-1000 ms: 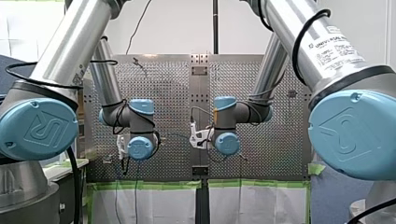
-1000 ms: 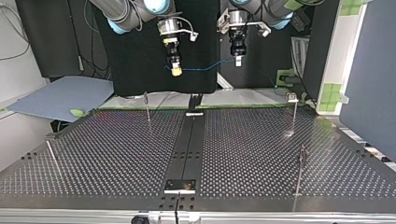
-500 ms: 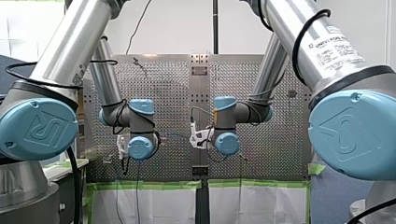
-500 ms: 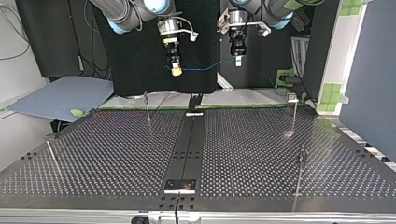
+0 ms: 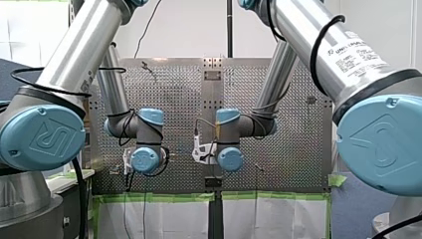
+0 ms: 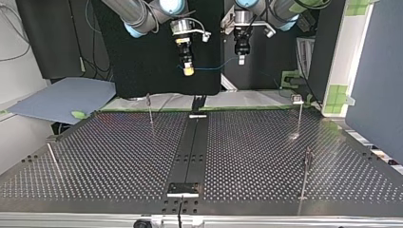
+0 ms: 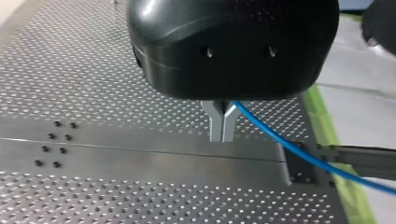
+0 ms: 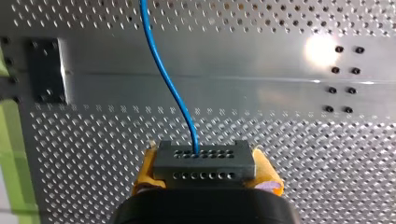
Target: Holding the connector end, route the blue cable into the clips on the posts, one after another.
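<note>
Where it spans the gap between the two grippers, the blue cable [image 6: 214, 68] runs nearly level across the top view with a slight sag, its long axis side to side. At that view's left it ends in the dark connector [image 8: 204, 164], a flat block with rows of holes. The connector lies crosswise between the yellow pads [image 8: 145, 170] of my right gripper [image 6: 188, 71], which clamp it by its short ends. The cable leaves the connector's holed face straight ahead of that gripper, toward the table, then curves aside. At its other end the cable emerges from between the metal fingers [image 7: 215, 122] of my left gripper [image 7: 222, 127], which are pressed together on it. Both grippers point downward, well above the perforated table [image 6: 119, 156], near its far edge in the top view. Thin posts [image 6: 150, 108] stand on the table, well apart from the cable.
</note>
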`<act>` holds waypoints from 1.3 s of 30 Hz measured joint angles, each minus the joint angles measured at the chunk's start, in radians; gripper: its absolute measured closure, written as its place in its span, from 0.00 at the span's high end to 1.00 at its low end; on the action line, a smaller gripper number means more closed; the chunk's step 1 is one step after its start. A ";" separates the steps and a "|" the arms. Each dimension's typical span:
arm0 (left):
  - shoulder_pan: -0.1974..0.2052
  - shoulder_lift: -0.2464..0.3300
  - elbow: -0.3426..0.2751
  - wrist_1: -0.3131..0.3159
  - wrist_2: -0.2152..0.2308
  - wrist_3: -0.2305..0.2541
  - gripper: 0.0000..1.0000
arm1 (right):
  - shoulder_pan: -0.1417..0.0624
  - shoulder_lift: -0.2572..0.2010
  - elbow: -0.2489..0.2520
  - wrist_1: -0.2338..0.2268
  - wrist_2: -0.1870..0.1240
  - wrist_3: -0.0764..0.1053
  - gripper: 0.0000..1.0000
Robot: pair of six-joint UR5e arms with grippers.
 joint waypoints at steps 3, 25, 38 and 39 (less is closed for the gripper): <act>0.000 0.000 0.000 -0.030 0.003 0.000 0.00 | 0.014 0.034 -0.023 0.001 0.034 0.013 0.00; 0.013 0.067 0.005 -0.111 0.036 -0.052 0.00 | 0.012 0.034 -0.054 0.027 0.072 0.092 0.00; 0.048 0.185 0.005 -0.225 0.033 -0.080 0.00 | 0.010 -0.090 -0.056 0.053 -0.012 0.123 0.00; 0.051 0.193 0.006 -0.234 0.031 -0.082 0.00 | 0.009 -0.098 -0.056 0.052 -0.011 0.124 0.00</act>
